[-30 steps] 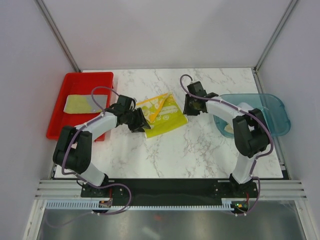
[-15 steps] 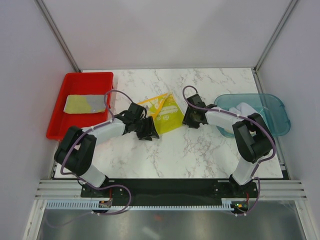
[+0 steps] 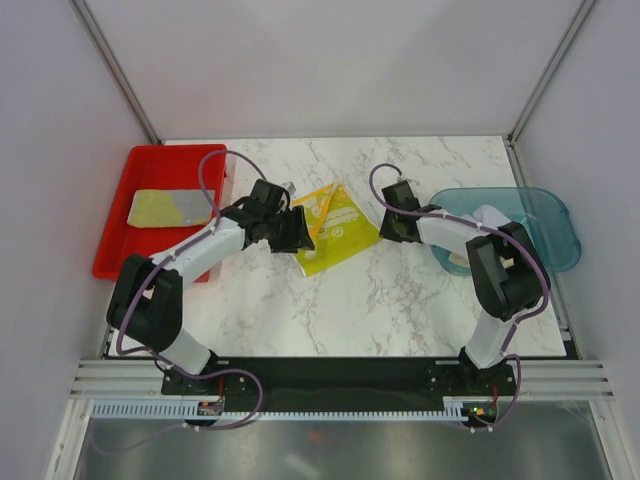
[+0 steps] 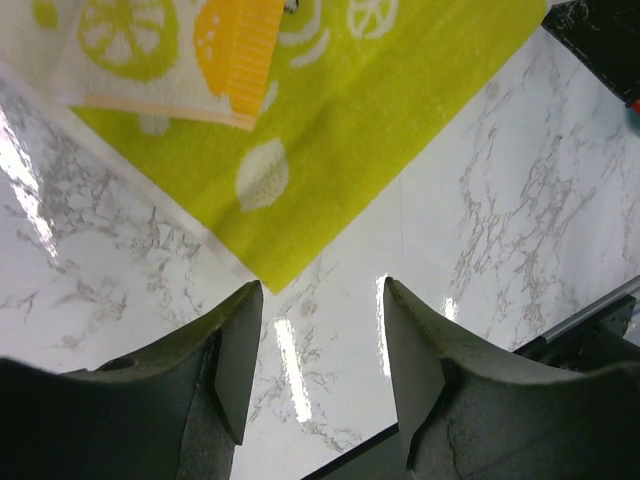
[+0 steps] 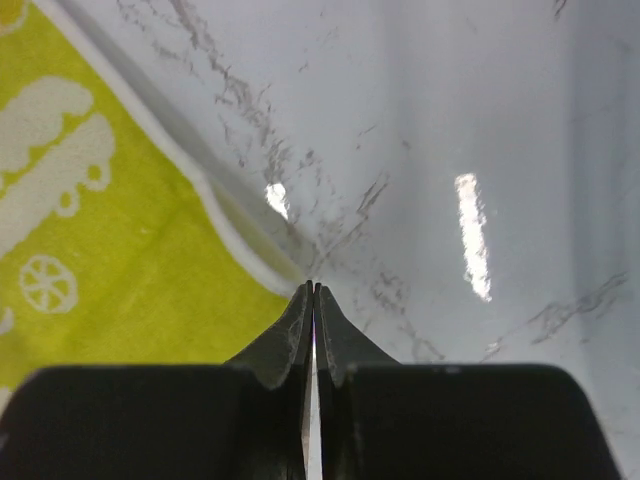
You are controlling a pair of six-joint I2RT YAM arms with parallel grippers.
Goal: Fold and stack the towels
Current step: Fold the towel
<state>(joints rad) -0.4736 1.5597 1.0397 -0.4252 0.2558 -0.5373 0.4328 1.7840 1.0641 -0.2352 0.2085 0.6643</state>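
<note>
On the table (image 3: 400, 300) — yellow-green towel (image 3: 335, 235), corner folded.

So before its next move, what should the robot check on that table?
1. Left gripper open, nothing between its fingers: ok.
2. A corner of the yellow-green towel lies just ahead of that gap: ok.
3. Right gripper holds the towel's white edge: cannot tell; it is shut right at the edge.
4. Towel lying flat: not ok; a flap is turned over on top of it.
5. Red tray has bare floor beside the folded towel in it: ok.
</note>
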